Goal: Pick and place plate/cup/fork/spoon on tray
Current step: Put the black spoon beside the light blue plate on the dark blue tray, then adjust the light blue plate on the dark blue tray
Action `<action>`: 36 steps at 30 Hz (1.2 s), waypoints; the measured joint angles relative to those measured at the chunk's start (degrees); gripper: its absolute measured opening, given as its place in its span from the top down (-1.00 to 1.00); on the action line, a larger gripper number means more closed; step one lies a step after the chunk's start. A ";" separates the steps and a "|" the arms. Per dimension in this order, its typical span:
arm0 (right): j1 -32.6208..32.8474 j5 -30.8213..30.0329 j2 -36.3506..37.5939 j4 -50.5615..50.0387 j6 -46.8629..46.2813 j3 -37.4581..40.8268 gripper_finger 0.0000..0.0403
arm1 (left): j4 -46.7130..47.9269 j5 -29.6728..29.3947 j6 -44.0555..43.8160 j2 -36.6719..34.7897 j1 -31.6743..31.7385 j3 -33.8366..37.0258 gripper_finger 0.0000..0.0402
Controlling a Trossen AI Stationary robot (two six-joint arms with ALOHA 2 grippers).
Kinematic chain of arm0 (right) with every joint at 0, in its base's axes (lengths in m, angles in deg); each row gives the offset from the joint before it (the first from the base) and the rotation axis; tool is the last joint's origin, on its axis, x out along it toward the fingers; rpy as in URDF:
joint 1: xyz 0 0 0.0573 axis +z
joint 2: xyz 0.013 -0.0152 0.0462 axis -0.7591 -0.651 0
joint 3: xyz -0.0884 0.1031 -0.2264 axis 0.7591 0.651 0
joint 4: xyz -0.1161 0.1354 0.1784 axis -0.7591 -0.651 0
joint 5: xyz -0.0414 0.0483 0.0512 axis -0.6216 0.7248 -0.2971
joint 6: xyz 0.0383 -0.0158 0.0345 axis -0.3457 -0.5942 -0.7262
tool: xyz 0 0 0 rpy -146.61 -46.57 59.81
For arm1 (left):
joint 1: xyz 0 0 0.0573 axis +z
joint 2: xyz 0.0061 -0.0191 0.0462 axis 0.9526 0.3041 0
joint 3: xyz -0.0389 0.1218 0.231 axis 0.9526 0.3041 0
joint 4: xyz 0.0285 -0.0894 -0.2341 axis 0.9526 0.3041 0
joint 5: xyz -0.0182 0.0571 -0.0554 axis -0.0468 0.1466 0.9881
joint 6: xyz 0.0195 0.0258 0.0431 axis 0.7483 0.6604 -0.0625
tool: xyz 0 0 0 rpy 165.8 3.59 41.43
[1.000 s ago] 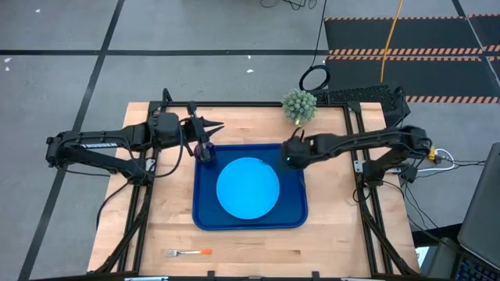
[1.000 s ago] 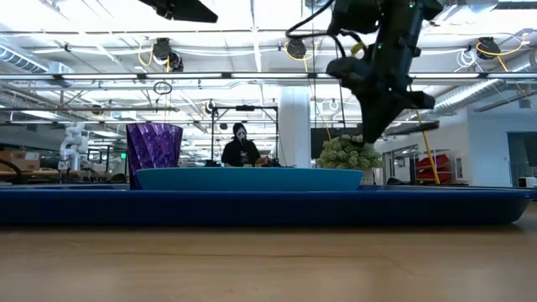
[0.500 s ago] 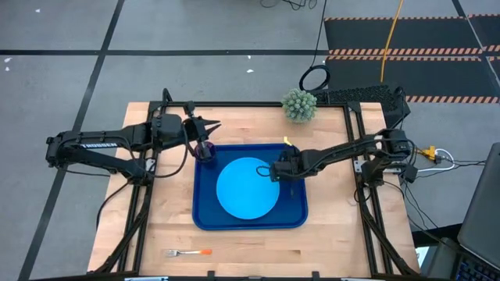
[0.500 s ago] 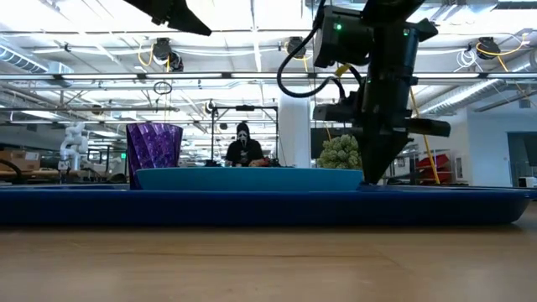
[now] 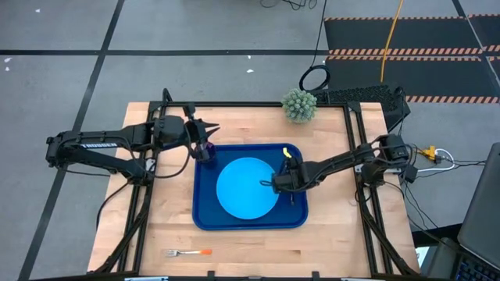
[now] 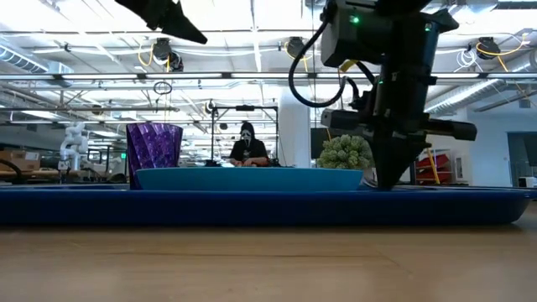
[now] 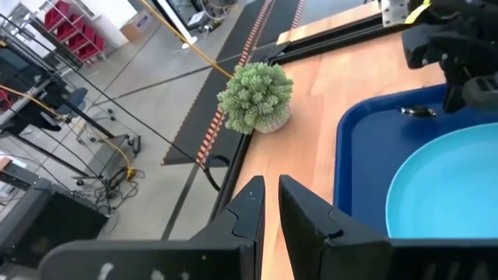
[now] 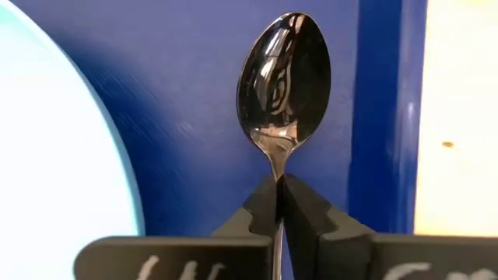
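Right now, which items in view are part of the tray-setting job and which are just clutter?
Job items:
tray
plate
cup
spoon, held in the right gripper
fork, on the table off the tray

Clutter:
small green plant
cable loop

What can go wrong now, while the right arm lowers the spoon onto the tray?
The right end effector pinches only the thin handle of the spoon, so it may swivel or slip. The spoon hangs between the plate and the rim of the tray, so it may land on either. The fork still lies on the table, far from both arms.
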 joint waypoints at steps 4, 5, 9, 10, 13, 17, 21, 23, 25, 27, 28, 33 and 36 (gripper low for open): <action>0.07 0.03 -0.02 -0.51 0.15 0.00 1.00 | 0.89 0.04 -0.04 0.00 0.00 0.00 0.78; 0.04 -0.09 -0.02 -0.42 0.15 -0.02 1.00 | 1.13 0.05 -0.04 0.00 0.00 0.00 0.78; -0.02 -0.07 -0.02 -0.59 0.56 -0.02 1.00 | 1.71 0.27 -0.18 0.00 0.00 0.00 0.78; -0.02 -0.05 -0.02 -0.59 0.95 -0.02 1.00 | 1.99 0.64 -0.20 0.00 0.00 0.00 0.78; -0.02 -0.05 -0.02 -0.65 1.77 -0.02 1.00 | 2.78 1.82 -0.20 0.00 0.00 0.00 0.78; -0.05 -0.01 -0.02 -1.48 2.06 -0.02 1.00 | 3.12 2.08 -0.24 0.00 -0.02 0.00 0.78; -0.05 0.01 -0.02 -3.03 2.09 -0.02 1.00 | 3.16 2.08 -0.26 0.00 -0.02 0.00 0.78; -0.05 -0.01 -0.02 -3.36 2.09 -0.02 0.98 | 3.16 2.08 -0.28 0.00 0.00 0.00 0.78; -0.05 -0.10 -0.02 -2.96 2.07 -0.02 0.94 | 3.14 2.08 -0.28 0.00 -0.02 0.00 0.78; -0.05 -1.06 -0.02 -2.90 2.03 -0.02 0.90 | 3.14 2.08 -0.31 0.00 -0.02 0.00 0.78; -0.05 -1.37 -0.02 -2.71 2.05 -0.02 0.88 | 3.14 2.08 -0.35 0.00 -0.02 0.00 0.78; -0.07 -1.48 -0.02 -2.73 2.01 -0.02 0.83 | 3.32 2.08 -0.42 0.00 -0.02 0.00 0.78; -0.05 -1.48 -0.02 -2.73 2.03 -0.02 0.83 | 4.33 2.08 -0.44 0.00 -0.02 0.00 0.78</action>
